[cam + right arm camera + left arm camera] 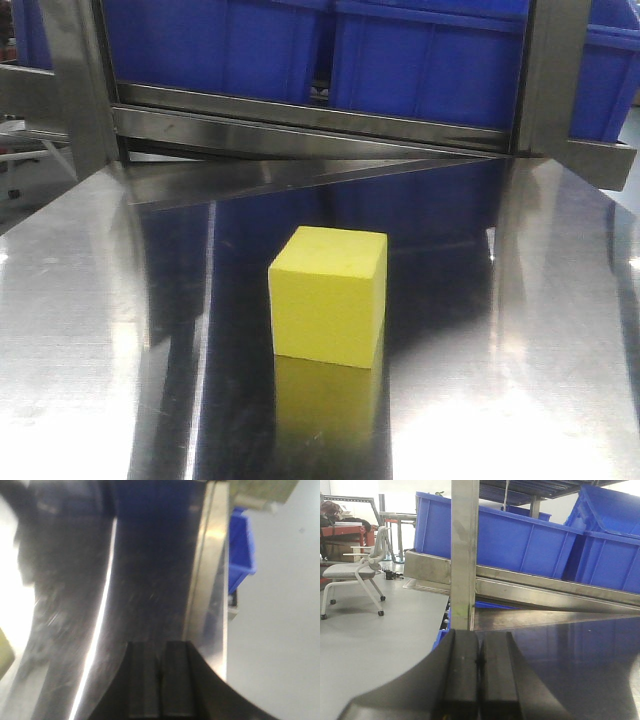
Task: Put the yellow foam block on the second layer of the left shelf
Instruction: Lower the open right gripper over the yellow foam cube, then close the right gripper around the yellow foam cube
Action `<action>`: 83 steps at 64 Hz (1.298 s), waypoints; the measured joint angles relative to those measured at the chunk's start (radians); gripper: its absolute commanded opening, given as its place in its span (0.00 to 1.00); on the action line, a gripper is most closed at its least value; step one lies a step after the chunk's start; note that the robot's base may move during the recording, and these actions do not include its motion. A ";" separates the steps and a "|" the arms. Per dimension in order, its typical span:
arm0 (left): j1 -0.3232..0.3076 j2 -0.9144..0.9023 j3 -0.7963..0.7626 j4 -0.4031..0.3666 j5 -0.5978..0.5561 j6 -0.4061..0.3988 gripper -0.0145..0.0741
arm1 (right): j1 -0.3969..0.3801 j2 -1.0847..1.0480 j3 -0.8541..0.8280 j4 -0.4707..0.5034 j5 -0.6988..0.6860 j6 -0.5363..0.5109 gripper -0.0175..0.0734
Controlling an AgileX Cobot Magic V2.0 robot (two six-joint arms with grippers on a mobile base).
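The yellow foam block (328, 296) stands alone on the shiny steel table (100, 350), near the middle of the front view. Behind it rises the left shelf (300, 120), a steel rack whose tier carries blue bins (430, 60). No gripper shows in the front view. In the left wrist view my left gripper (479, 647) is shut with nothing between its pads, at the table's left edge facing a shelf post (464, 555). My right gripper (161, 652) is shut and empty too, over the table near its right edge. A yellow sliver of the block (4, 655) shows at that view's left border.
A white office chair (355, 572) stands on the grey floor left of the table. Blue bins (520, 540) line the tilted shelf tier. Another blue bin (241, 550) sits below the table's right edge.
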 measured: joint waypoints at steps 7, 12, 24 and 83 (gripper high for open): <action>0.000 0.000 0.000 0.000 0.000 0.000 0.32 | 0.057 0.098 -0.045 0.000 0.027 0.032 0.63; 0.000 0.000 0.000 0.000 0.000 0.000 0.32 | 0.099 0.163 -0.082 0.000 0.046 0.089 0.82; 0.000 0.000 0.000 0.000 0.000 0.000 0.32 | 0.199 0.338 -0.204 -0.047 0.130 0.372 0.88; 0.000 0.000 0.000 0.000 0.000 0.000 0.32 | 0.608 1.017 -0.847 -0.155 0.478 1.046 0.88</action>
